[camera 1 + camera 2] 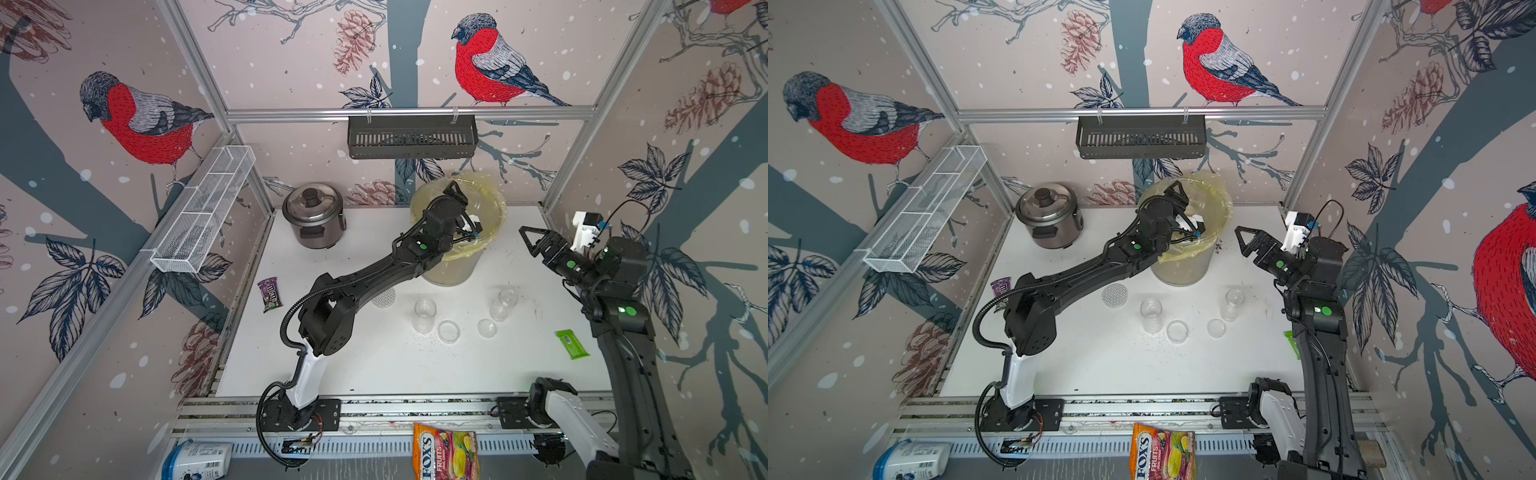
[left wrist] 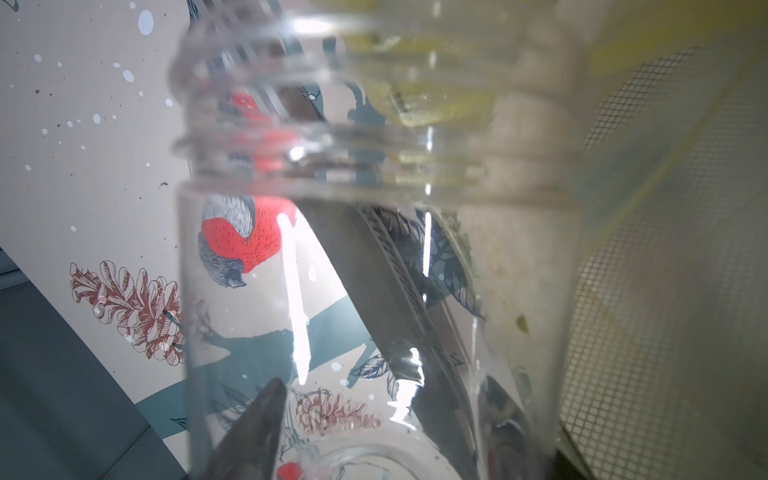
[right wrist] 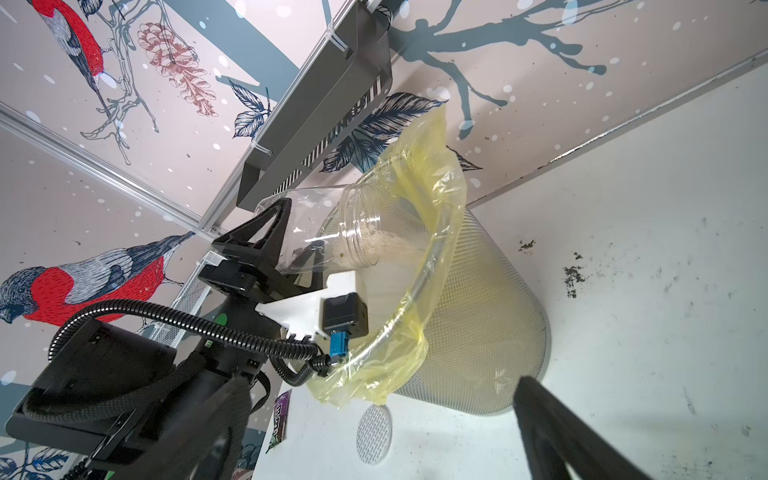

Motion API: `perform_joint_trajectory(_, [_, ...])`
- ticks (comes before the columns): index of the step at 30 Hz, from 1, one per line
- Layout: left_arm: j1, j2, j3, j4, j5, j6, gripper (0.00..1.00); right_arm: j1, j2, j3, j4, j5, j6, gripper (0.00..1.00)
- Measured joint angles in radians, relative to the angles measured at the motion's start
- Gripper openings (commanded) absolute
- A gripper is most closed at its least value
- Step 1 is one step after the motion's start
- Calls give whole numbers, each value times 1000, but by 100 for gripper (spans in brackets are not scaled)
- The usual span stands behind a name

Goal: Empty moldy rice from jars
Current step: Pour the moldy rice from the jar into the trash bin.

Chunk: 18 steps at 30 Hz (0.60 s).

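Observation:
My left gripper [image 1: 460,194] is shut on the wide clear jar [image 3: 332,224], holding it tipped mouth-down over the mesh bin [image 3: 490,324] lined with a yellow bag. Pale moldy rice [image 3: 386,245] streams from the jar's mouth into the bag. In the left wrist view the jar [image 2: 374,249] fills the frame beside one dark finger [image 2: 257,424]. Two narrow jars [image 1: 424,313] [image 1: 503,305] stand upright and uncapped on the table, with clear lids [image 1: 449,331] [image 1: 487,328] and a silver dotted lid [image 1: 383,297] nearby. My right gripper [image 1: 530,239] hovers open and holds nothing, right of the bin.
A rice cooker [image 1: 313,216] stands at the back left. A purple wrapper [image 1: 270,294] lies near the left edge and a green packet [image 1: 572,344] near the right arm. A black basket [image 1: 411,137] and a white wire shelf [image 1: 203,208] hang on the walls.

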Motion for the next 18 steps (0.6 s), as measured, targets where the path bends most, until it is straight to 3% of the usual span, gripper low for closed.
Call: perform_joint_trajectory(18, [7,21,47,-3,-7,9,25,2,9,-31,51,-43,47,100])
